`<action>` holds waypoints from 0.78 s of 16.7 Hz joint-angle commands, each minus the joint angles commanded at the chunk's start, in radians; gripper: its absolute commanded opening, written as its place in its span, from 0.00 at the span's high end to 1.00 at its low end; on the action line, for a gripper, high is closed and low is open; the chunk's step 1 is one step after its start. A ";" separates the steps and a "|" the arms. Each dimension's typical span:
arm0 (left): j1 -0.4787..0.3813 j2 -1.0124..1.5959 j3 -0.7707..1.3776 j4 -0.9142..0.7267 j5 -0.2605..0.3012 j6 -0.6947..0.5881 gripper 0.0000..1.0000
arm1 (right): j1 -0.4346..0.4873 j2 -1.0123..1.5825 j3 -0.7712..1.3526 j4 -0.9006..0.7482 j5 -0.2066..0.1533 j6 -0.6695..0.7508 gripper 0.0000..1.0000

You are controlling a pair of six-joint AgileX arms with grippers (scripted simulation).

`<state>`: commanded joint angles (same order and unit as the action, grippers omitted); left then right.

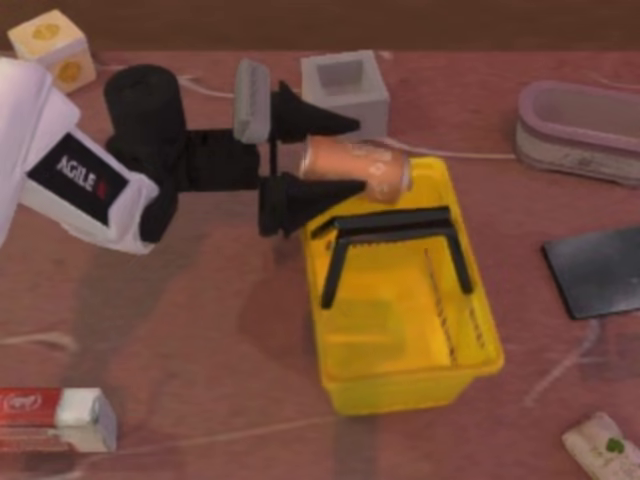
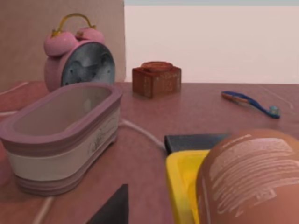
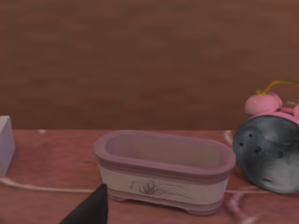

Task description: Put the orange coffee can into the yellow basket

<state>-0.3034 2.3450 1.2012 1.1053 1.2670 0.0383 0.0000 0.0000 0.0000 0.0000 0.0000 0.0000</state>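
Note:
The orange coffee can (image 1: 355,168) lies on its side over the back left rim of the yellow basket (image 1: 400,385), whose black handle (image 1: 392,240) is folded across the opening. My left gripper (image 1: 358,156) is open around the can. One finger runs along the can's near side, and the other stands clear of its far side. The left wrist view fills at one side with the can (image 2: 250,179), above the basket rim (image 2: 182,186). A gap separates it from one dark finger (image 2: 112,207). My right arm is outside the top view; in its wrist view one dark finger (image 3: 91,210) shows, off to one side.
A grey square box (image 1: 345,90) stands just behind the gripper. The purple-rimmed tray (image 1: 580,130) and a black slab (image 1: 597,270) are at the right. A red and white box (image 1: 55,420) lies front left. A pink alarm clock (image 3: 268,154) is beside the tray.

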 joint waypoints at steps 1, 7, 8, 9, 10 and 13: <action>0.000 0.000 0.000 0.000 0.000 0.000 0.00 | 0.000 0.000 0.000 0.000 0.000 0.000 0.00; -0.003 -0.004 0.001 -0.002 -0.002 0.001 0.00 | 0.000 0.000 0.000 0.000 0.000 0.000 0.00; -0.003 -0.004 0.001 -0.002 -0.002 0.001 0.00 | 0.000 0.000 0.000 0.000 0.000 0.000 0.00; -0.002 -0.010 0.000 -0.004 -0.006 -0.001 0.00 | 0.003 0.009 0.009 -0.006 0.000 -0.004 0.00; 0.001 -0.026 -0.003 -0.010 -0.014 -0.006 0.00 | 0.010 0.029 0.026 -0.019 -0.001 -0.013 0.00; 0.023 -0.121 -0.024 -0.047 -0.066 -0.031 0.00 | 0.048 0.144 0.134 -0.094 -0.003 -0.068 0.00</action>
<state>-0.2808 2.2235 1.1770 1.0587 1.2013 0.0069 0.0484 0.1442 0.1335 -0.0939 -0.0032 -0.0677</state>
